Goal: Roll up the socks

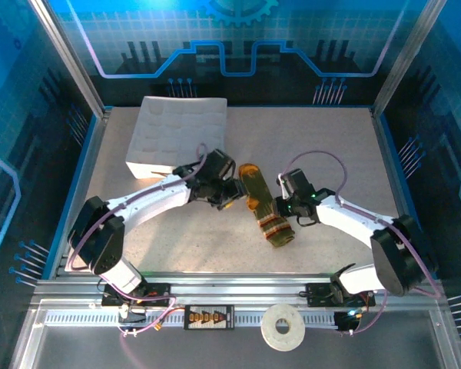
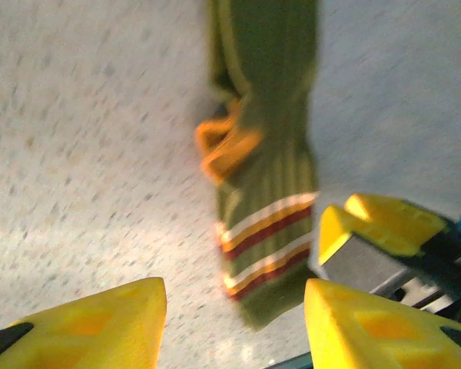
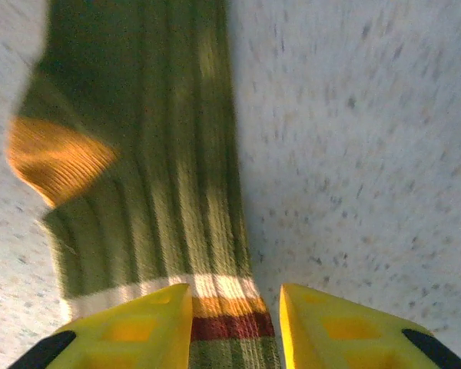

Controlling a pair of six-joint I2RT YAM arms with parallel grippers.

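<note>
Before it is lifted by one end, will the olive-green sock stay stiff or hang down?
Probably it hangs limp: the olive-green sock is thin ribbed knit lying flat on the table. It looks light. Pushed, it would likely bunch up rather than slide whole; a fold shows near its heel.

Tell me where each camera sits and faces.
Top external: above and behind the bases, looking down on both arms, white gridded tray, olive sock.
Left wrist: behind the left gripper, facing down at the sock's striped bands and the right gripper.
Right wrist: behind the right gripper, facing down at those bands.
Shared: both wrist views show the striped bands.
</note>
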